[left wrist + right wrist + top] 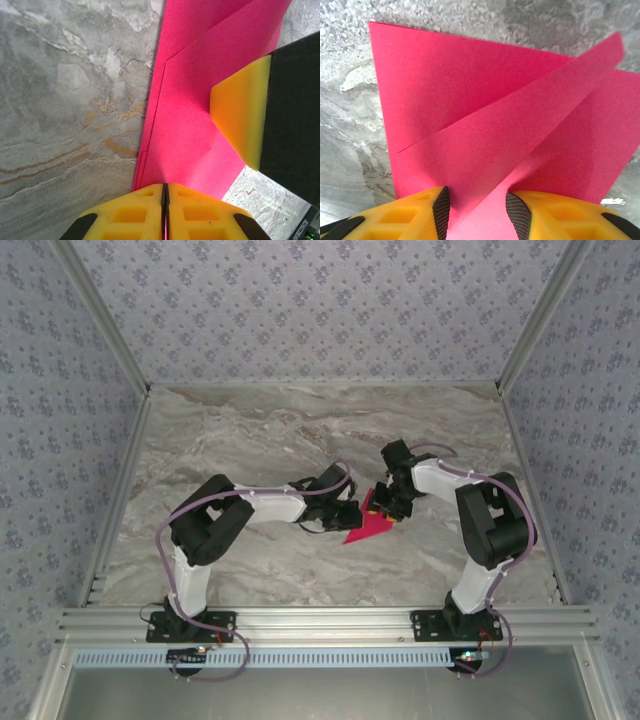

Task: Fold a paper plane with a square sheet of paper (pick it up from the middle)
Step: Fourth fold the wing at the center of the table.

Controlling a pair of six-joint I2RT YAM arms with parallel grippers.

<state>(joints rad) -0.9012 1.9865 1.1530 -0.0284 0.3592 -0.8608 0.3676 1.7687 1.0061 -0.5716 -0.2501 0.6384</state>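
The square sheet of paper [372,528] is magenta-pink and lies mid-table, folded into a pointed wedge with overlapping flaps. My left gripper [350,514] reaches it from the left. In the left wrist view its yellow jaws [165,189] are shut on the paper's [195,100] near edge, a pink sliver showing in the seam. My right gripper [388,502] comes from the right; one of its yellow fingers [240,117] rests on the sheet. In the right wrist view its jaws [476,212] stand open astride a raised flap of the paper [485,115], pads not pressing it.
The marble-patterned table [300,430] is fenced by aluminium rails [330,620] at the front and sides, with patterned walls behind. Both arm bases sit at the near edge, and the two wrists crowd close together over the paper.
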